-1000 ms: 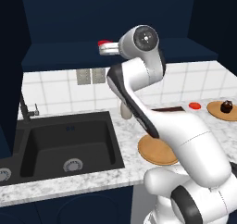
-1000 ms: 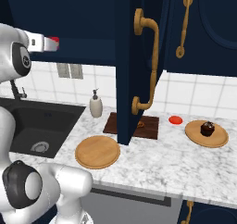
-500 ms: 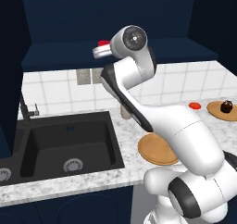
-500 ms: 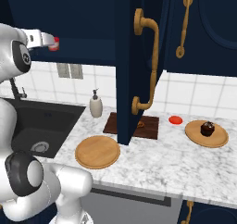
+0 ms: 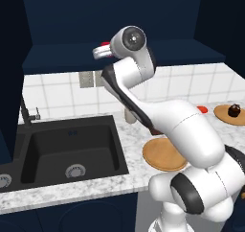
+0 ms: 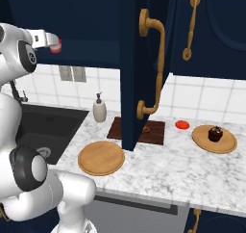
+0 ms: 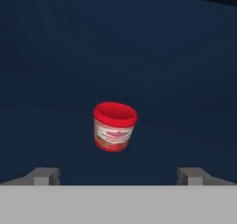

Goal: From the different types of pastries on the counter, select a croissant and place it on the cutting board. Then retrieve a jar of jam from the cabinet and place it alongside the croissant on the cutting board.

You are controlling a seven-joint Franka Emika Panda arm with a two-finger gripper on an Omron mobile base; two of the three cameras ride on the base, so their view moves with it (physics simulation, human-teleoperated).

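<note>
The jar of jam [image 7: 115,127], red with a pale label, stands inside the dark navy cabinet, a short way ahead of my open gripper [image 7: 118,176] and centred between its fingertips [image 7: 46,174]. Nothing is between the jaws. From the base, my gripper [image 6: 48,38] is raised high at the left with the jar [image 6: 56,45] just past its tips; the jar [image 5: 102,46] also shows beside the hand. The cabinet door [image 6: 141,68] hangs open. Behind its lower edge the croissant [image 6: 145,129] lies on the cutting board [image 6: 156,132], partly hidden.
A dark muffin [image 6: 215,134] sits on a round wooden plate [image 6: 227,143] at the right, a small red disc [image 6: 182,124] beside it. Another round plate [image 6: 101,158] lies near the counter's front. A soap dispenser [image 6: 99,110] stands by the black sink [image 5: 72,145].
The arm's upper joint has swung a little to the left. The hand has stayed almost in place in front of the jar, jaws still open.
</note>
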